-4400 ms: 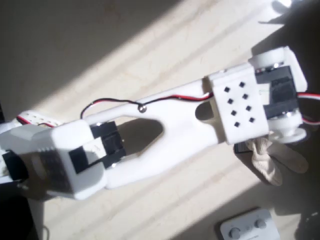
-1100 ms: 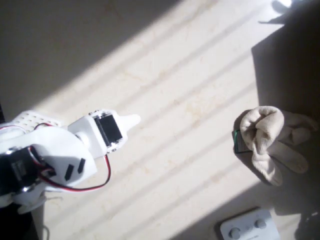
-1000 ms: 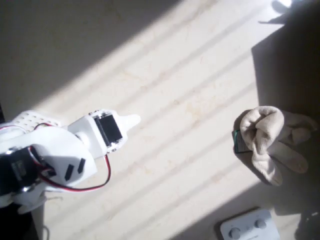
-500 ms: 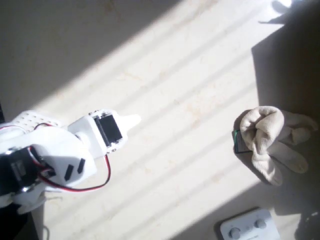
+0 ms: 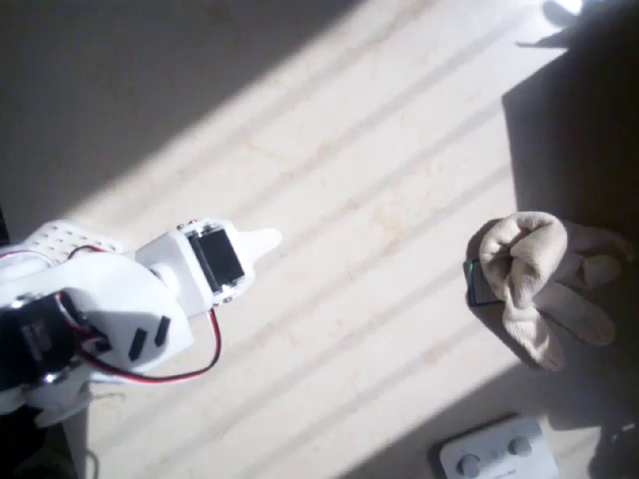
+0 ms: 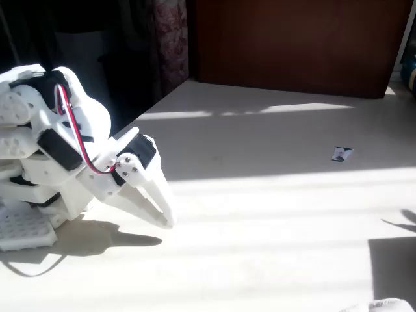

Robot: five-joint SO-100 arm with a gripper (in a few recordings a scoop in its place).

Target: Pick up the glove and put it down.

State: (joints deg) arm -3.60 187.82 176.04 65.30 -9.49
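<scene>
The cream-beige knitted glove (image 5: 539, 284) lies crumpled on the pale table at the right in the overhead view, half in sun and half in shadow, with nothing holding it. A pale sliver at the bottom right corner of the fixed view (image 6: 389, 304) may be its top. My gripper (image 5: 262, 241) sits folded back at the far left, well apart from the glove. In the fixed view the gripper (image 6: 166, 218) points down at the table with its fingers together and nothing between them.
A small green-and-white card (image 5: 475, 282) peeks out under the glove's left edge. A white flat device with round buttons (image 5: 497, 454) lies at the bottom right. A small card (image 6: 340, 154) lies on the far table. The arm's base (image 6: 26, 227) stands at the left.
About four seconds ago the arm reached across the table with its gripper over the glove; now it is folded back at the left and the glove lies free. Nothing has moved in the last second.
</scene>
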